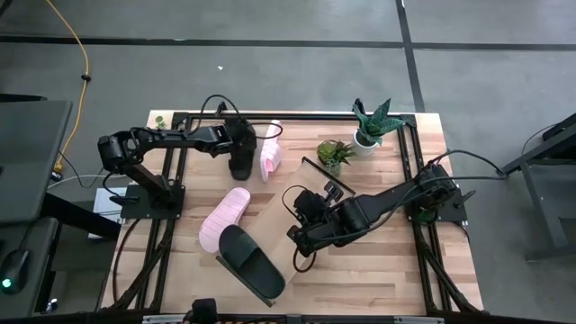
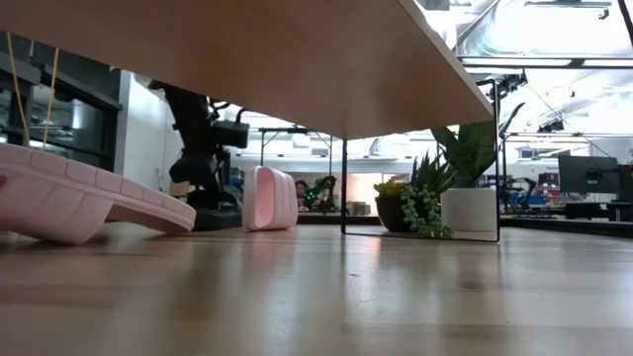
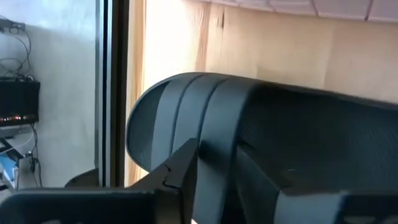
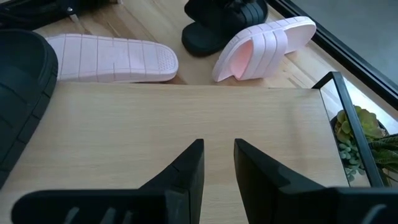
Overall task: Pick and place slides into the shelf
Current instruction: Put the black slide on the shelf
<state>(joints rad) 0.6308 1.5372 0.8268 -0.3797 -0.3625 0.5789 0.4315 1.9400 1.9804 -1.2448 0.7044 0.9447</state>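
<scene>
The left gripper (image 1: 239, 146) is in the upper left part of the high view. It sits right down on a black slide (image 3: 261, 124) that stands near the back edge of the table. In the left wrist view one dark finger (image 3: 180, 177) is up against the slide's wide strap. I think it wants to grab the slide there, because the strap is easy to hold. I cannot tell if the jaws are squeezing it tight.

A pink slide (image 1: 271, 160) stands on its side just beside that black one. It is tipped up, so its strap faces sideways.

The shelf (image 4: 155, 118) is in the middle of the high view. It is a light wood board on thin black legs. Only one slide is on it yet, so the job has hardly begun.

The right gripper (image 4: 219, 165) hangs over the shelf board. Its jaws are a little apart and hold nothing. I think it is waiting there.

Another pink slide (image 1: 225, 218) lies flat with its sole up, left of the shelf. A second black slide (image 1: 252, 261) lies in the lower middle, on the shelf board. Both look easy to reach.
</scene>
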